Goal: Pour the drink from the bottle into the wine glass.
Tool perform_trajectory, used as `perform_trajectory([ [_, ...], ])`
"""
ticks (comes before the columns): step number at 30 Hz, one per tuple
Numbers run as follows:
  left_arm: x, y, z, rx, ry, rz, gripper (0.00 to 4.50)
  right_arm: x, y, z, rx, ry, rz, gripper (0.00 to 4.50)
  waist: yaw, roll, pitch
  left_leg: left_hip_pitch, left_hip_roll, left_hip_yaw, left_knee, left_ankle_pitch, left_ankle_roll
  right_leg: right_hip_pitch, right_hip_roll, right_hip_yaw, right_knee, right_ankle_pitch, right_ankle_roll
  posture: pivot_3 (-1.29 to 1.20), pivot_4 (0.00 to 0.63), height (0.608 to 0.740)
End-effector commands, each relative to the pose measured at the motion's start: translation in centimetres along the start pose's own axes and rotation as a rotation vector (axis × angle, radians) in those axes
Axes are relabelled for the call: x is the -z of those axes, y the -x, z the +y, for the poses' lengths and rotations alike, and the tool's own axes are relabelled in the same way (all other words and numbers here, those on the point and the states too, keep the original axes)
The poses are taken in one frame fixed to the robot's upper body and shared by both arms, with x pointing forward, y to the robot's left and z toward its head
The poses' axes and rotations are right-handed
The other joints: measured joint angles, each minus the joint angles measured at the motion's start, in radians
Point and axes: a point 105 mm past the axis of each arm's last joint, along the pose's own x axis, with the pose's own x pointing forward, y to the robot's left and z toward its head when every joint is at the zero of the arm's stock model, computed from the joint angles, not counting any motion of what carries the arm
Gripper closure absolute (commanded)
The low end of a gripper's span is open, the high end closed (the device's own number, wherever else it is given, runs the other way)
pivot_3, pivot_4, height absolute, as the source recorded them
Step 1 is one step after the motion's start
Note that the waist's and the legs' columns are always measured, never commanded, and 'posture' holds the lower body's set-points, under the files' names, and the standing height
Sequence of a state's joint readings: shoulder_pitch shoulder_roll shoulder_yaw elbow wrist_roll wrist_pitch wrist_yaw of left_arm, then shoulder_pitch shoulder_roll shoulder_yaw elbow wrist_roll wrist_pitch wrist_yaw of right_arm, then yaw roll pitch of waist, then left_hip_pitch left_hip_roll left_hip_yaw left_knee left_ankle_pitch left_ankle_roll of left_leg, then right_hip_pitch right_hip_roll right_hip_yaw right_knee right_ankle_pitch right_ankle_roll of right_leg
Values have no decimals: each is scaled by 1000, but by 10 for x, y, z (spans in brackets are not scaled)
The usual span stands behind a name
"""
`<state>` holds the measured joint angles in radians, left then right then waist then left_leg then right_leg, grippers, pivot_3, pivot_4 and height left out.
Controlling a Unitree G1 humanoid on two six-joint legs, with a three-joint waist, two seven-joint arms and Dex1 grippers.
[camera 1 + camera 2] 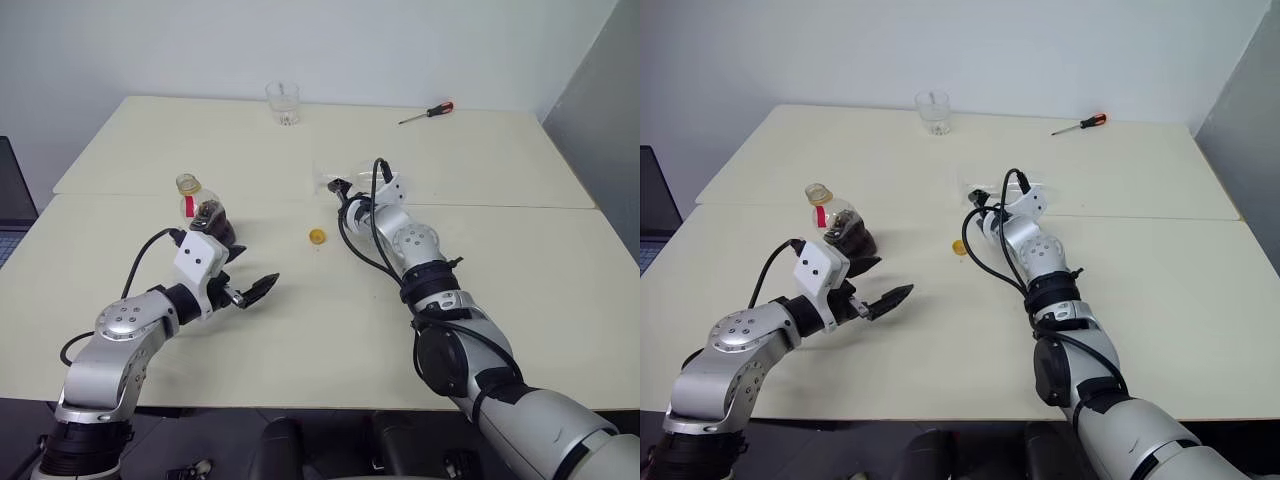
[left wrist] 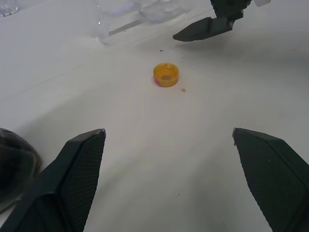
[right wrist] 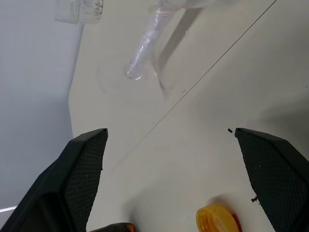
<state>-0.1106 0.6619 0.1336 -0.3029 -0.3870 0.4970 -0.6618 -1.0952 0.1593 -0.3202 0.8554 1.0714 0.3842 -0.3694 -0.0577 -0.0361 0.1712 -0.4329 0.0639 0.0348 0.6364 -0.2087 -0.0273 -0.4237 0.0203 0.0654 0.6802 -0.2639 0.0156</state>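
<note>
Tabletop (image 1: 520,300): both pincers, left (image 1: 243,283) and right (image 3: 169,159), gape wide, empty.

Bottle (image 1: 203,213) at table's (image 1: 520,300) nine o'clock; cap (image 1: 317,237) centre; tumbler (image 1: 283,102) at twelve; screwdriver (image 1: 427,112) at one.

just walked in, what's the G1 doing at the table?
Setting up a pour. The bottle, uncapped and holding some dark drink, stands by the open left gripper, not held. Its yellow cap lies on the table. The open right gripper is by the wine glass, not gripping it. Nothing poured yet.
</note>
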Motion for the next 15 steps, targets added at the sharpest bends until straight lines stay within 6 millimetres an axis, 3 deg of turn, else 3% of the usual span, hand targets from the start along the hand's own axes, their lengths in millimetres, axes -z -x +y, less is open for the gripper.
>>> perform_trajectory([
  [1, -11, 0, 2, -12, -37, -33, 21, 58, 4, 58, -160, 16, 118, 0, 0, 0, 0, 0, 0, 0, 0, 0, 0, 0, 0, 0, 0, 0, 0, 0, 150, 740],
  [10, -9, -2, 5, -40, -8, -55, 21, 30, 14, 52, -198, 192, 57, 0, 0, 0, 0, 0, 0, 0, 0, 0, 0, 0, 0, 0, 0, 0, 0, 0, 150, 740],
  [15, -8, -2, 5, -45, 8, -62, 21, 13, 21, 33, -168, 386, 44, 0, 0, 0, 0, 0, 0, 0, -1, 0, 0, 0, -3, -1, 0, 0, -1, 0, 150, 740],
])
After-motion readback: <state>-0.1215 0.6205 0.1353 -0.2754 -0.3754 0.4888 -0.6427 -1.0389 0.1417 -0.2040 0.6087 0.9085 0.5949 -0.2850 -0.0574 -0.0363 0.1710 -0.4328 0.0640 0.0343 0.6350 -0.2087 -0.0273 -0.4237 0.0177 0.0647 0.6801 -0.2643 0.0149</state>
